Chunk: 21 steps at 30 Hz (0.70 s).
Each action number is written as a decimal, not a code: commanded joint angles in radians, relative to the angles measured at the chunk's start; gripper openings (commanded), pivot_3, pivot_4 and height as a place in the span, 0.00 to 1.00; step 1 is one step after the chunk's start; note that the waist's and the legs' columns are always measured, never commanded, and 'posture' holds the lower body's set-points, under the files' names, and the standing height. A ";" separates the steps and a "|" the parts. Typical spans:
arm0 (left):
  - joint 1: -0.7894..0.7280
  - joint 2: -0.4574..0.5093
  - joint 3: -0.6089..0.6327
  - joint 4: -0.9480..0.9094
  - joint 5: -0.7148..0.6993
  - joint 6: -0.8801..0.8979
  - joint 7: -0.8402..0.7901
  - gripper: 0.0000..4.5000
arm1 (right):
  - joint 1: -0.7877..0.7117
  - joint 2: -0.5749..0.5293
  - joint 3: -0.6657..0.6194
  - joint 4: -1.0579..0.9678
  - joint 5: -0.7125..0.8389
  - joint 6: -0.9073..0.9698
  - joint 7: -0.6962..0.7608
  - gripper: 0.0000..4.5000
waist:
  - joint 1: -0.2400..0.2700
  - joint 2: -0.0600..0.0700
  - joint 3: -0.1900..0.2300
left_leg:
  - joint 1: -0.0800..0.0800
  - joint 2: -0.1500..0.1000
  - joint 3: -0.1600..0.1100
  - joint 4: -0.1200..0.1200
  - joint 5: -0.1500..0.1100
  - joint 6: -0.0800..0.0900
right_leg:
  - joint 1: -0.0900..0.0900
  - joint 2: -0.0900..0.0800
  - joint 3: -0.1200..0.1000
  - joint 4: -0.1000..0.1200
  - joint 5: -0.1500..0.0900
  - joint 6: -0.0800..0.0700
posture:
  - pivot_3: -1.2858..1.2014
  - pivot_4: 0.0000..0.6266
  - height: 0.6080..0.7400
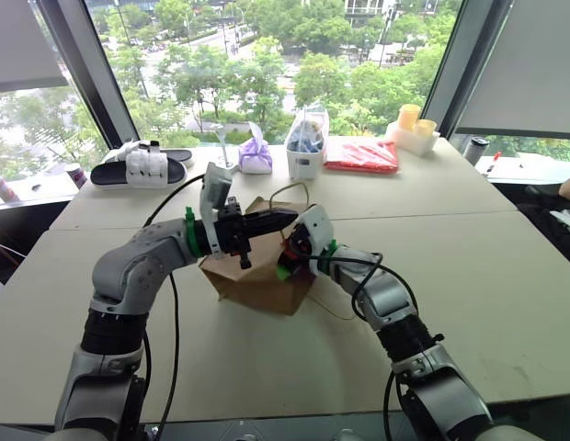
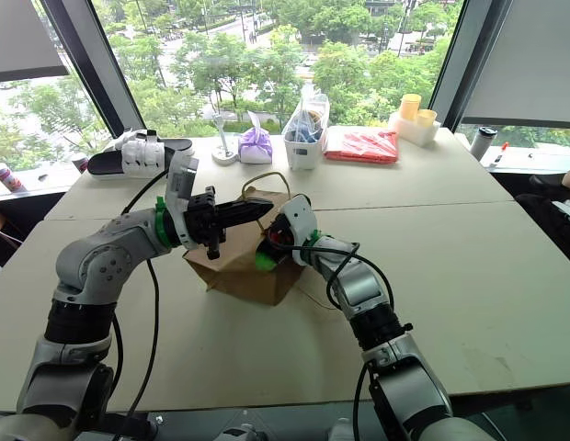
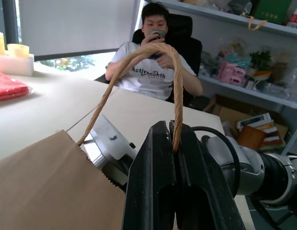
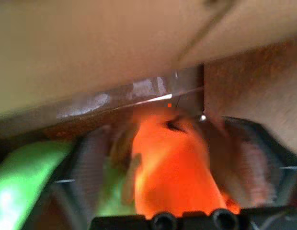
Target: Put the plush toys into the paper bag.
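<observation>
The brown paper bag [image 1: 253, 280] stands tilted in the middle of the table, its mouth turned towards my right arm. My left gripper [image 3: 173, 139] is shut on the bag's beige cord handle [image 3: 177, 96] and holds it up. My right gripper [image 4: 167, 132] reaches into the bag's mouth with its fingers spread apart. The orange plush toy [image 4: 172, 167] sits blurred between them, inside the bag. The toy's top is light green, seen from the head as a green patch [image 1: 283, 269] at the bag's mouth.
Along the table's far edge stand a black and white slipper [image 1: 138, 168], a purple tied pouch [image 1: 256, 156], a white container [image 1: 303, 152] with blue contents, a red package [image 1: 361, 156] and yellow cups [image 1: 412, 124]. A person [image 3: 151, 62] sits beyond the table's right side.
</observation>
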 commanded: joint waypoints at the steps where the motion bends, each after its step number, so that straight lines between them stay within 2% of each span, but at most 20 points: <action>1: -0.017 -0.005 0.016 0.011 0.037 -0.061 0.026 0.00 | 0.029 -0.065 -0.044 -0.201 0.016 0.072 0.020 0.98 | 0.002 0.000 0.000 | 0.000 0.000 0.000 0.000 0.000 0.000 | 0.000 0.000 0.000 0.000 0.000 0.000 | 0.52 0.24 1.00; 7: -0.026 -0.012 0.013 0.046 0.066 -0.101 0.032 0.00 | 0.159 -0.241 -0.171 -0.511 0.111 0.268 0.075 0.98 | 0.008 0.000 0.000 | -0.001 0.000 0.000 0.000 -0.002 0.004 | 0.000 0.000 0.000 -0.001 0.000 0.000 | 0.52 0.24 1.00; 10: -0.032 -0.013 0.013 0.061 0.069 -0.108 0.026 0.00 | 0.261 -0.354 -0.241 -0.592 0.124 0.326 0.102 0.98 | 0.010 0.000 0.000 | -0.001 0.000 0.000 0.000 -0.003 0.005 | 0.000 0.000 0.000 -0.001 0.000 0.000 | 0.52 0.24 1.00; 16: -0.045 -0.020 0.004 0.079 0.078 -0.120 0.012 0.00 | 0.393 -0.375 -0.180 -0.511 0.075 0.257 0.094 0.98 | 0.000 0.000 0.000 | 0.001 0.000 0.003 0.000 -0.003 0.005 | 0.001 0.000 0.000 0.000 0.000 0.000 | 0.52 0.24 1.00; 21: -0.050 -0.021 0.005 0.081 0.084 -0.119 0.007 0.00 | 0.400 -0.368 -0.120 -0.399 0.007 0.175 0.071 0.98 | 0.007 0.000 0.000 | 0.001 0.000 0.003 0.001 -0.003 0.005 | 0.001 -0.001 0.001 0.000 0.000 0.000 | 0.52 0.24 1.00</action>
